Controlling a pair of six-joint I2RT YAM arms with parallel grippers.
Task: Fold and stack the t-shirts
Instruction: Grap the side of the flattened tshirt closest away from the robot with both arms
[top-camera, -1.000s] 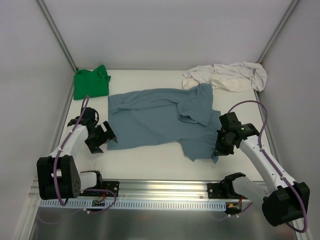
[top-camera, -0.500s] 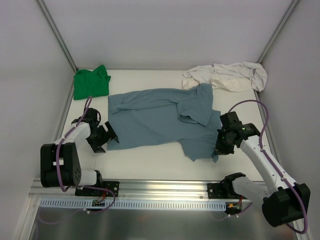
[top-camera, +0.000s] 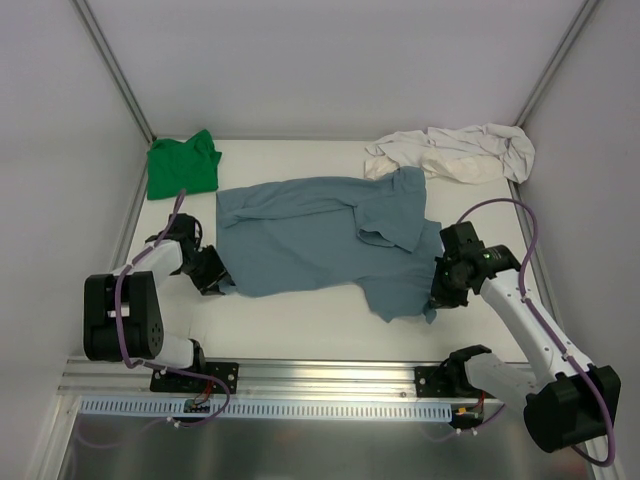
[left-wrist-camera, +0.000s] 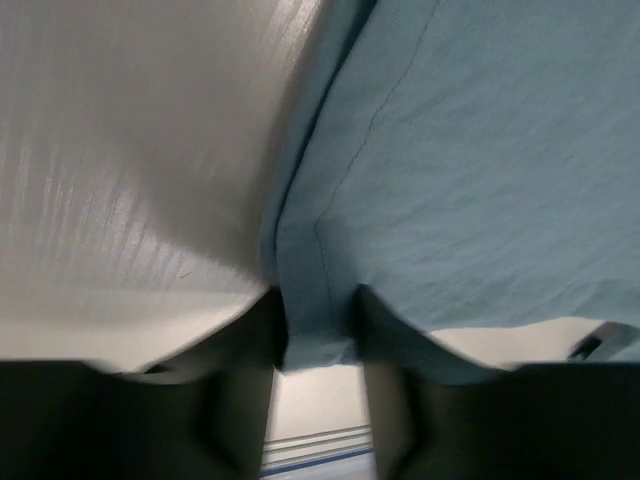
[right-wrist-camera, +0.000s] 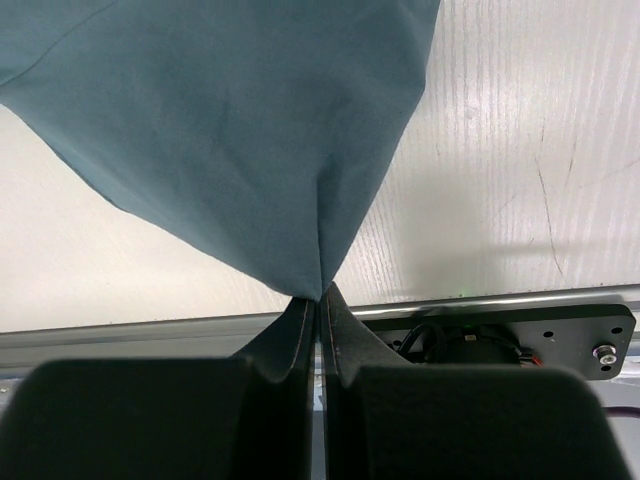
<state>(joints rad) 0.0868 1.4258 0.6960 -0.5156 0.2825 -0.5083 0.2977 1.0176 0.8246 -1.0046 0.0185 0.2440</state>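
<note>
The blurred slate-blue shirt (left-wrist-camera: 470, 180) is running off the left wrist view at 12 and 3 o'clock. Whether the left gripper (left-wrist-camera: 318, 305) is pinching its hem is proving impossible to tell. The right gripper (right-wrist-camera: 321, 297) is hiding the pinched corner. Overhead at 1 o'clock, the cream shirt (top-camera: 455, 152) is lying bunched, burying its sleeves.

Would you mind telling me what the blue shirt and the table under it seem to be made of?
The blue shirt looks like thin, matte cloth, probably cotton: it creases softly and shows a stitched hem. The table looks like hard white plastic or coated board with a faint sheen, finely ribbed and lightly scratched.
</note>
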